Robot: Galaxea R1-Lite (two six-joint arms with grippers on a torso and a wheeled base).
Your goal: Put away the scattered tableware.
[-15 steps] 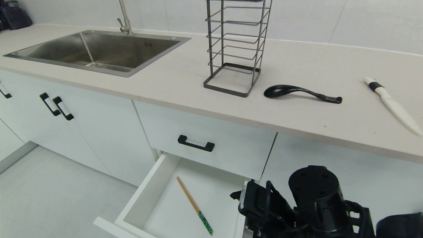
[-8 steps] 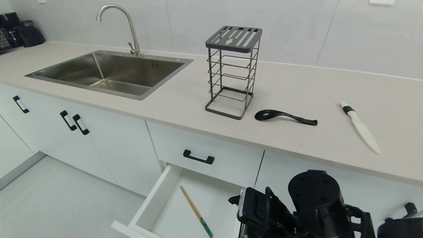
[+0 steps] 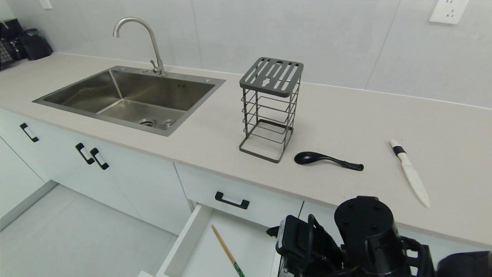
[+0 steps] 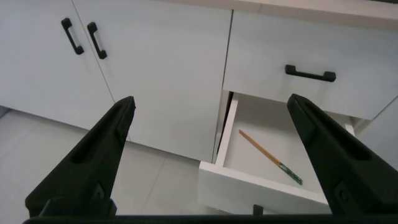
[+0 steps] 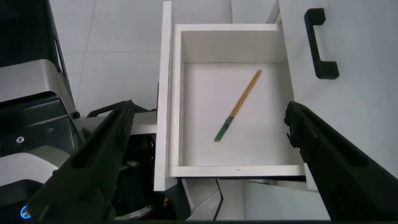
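Spoon (image 3: 326, 160), knife (image 3: 410, 177) lie on counter (image 3: 215, 130), chopsticks (image 3: 226, 252) in drawer (image 3: 180, 246).

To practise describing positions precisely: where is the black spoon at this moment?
In the head view the black spoon lies on the countertop, just right of the wire rack and left of the white knife.

The rectangular stainless-steel sink (image 3: 153, 88) has a brushed, softly reflective finish, and the curved metal faucet (image 3: 154, 46) shines brighter. The pale beige countertop (image 3: 346, 115) looks matt and faintly speckled. The dark grey wire rack (image 3: 269, 90) is matt metal; the black spoon (image 3: 307, 157) is glossy. In the smooth white drawer (image 5: 205, 93) lie light wooden chopsticks with green ends (image 5: 239, 106).
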